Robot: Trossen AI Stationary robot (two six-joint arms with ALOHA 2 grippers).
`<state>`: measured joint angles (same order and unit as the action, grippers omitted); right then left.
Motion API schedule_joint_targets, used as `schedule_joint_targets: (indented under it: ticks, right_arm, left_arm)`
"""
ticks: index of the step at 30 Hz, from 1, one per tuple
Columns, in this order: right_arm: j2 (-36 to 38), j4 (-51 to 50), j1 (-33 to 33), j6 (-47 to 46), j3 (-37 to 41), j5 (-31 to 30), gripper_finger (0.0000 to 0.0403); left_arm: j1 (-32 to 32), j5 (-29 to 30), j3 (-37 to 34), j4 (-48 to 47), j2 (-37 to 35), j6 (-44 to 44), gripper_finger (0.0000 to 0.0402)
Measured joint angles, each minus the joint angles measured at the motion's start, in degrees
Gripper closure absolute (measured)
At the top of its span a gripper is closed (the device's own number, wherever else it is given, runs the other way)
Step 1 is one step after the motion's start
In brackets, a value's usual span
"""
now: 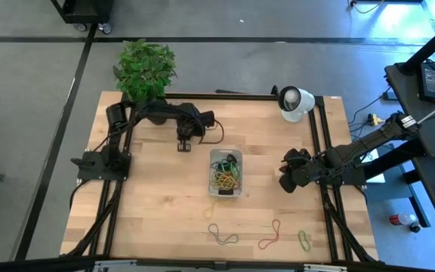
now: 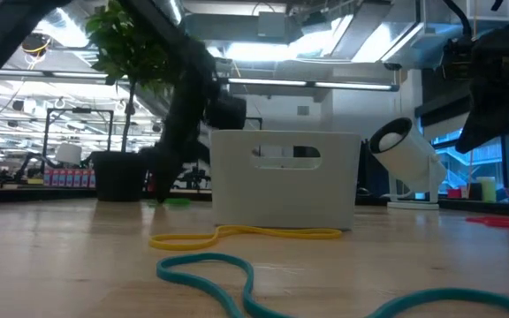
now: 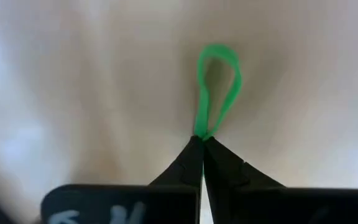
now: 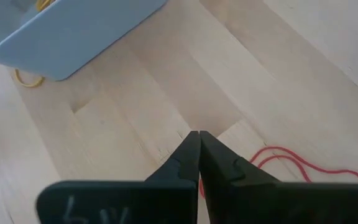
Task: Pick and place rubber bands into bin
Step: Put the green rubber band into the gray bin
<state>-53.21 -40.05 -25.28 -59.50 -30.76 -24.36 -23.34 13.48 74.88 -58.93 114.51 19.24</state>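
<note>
Pinched between the left gripper's (image 3: 202, 138) closed tips, a green band (image 3: 216, 87) near the worktop's far edge; right gripper (image 4: 199, 134) shut, empty, near the right edge; bin (image 1: 226, 172) mid-worktop

A translucent grey-white bin (image 1: 226, 173) sits mid-desk, holding a tangle of yellow, green and dark rubber bands (image 1: 225, 178). A yellow band (image 1: 210, 209) lies just beside its near wall; teal (image 1: 223, 236), red (image 1: 269, 235) and green (image 1: 304, 240) bands lie along the front edge. Another green band (image 3: 216, 93) is pinched in the left tool (image 3: 202, 140).
</note>
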Motion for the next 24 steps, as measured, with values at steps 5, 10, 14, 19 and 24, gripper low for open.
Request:
schedule_joint_targets:
  ticks: [5,10,14,19,24]
  right_arm:
    - [-0.01,0.08,-0.01,-0.02,0.0,0.0,0.0392]
    - [-0.04,1.0,-0.02,-0.2,0.0,-0.07,0.0392]
    - [-0.04,1.95,0.07,-0.09,-0.02,-0.18,0.0392]
    - [-0.04,2.38,1.1,0.0,-0.04,-0.2,0.0392]
    - [-0.04,3.2,2.52,0.0,-0.04,-0.17,0.0392]
  left_arm:
    - [2.97,-4.98,0.1,-0.37,-6.94,-6.76,0.0399]
    - [7.47,-5.33,0.19,-0.34,-14.94,-11.49,0.04]
    - [11.97,-4.79,0.19,3.58,-19.39,-12.38,0.04]
    - [18.85,-8.14,0.25,15.79,-20.33,-13.37,0.04]
    - [21.87,-8.21,0.27,26.0,-17.03,-14.52,0.04]
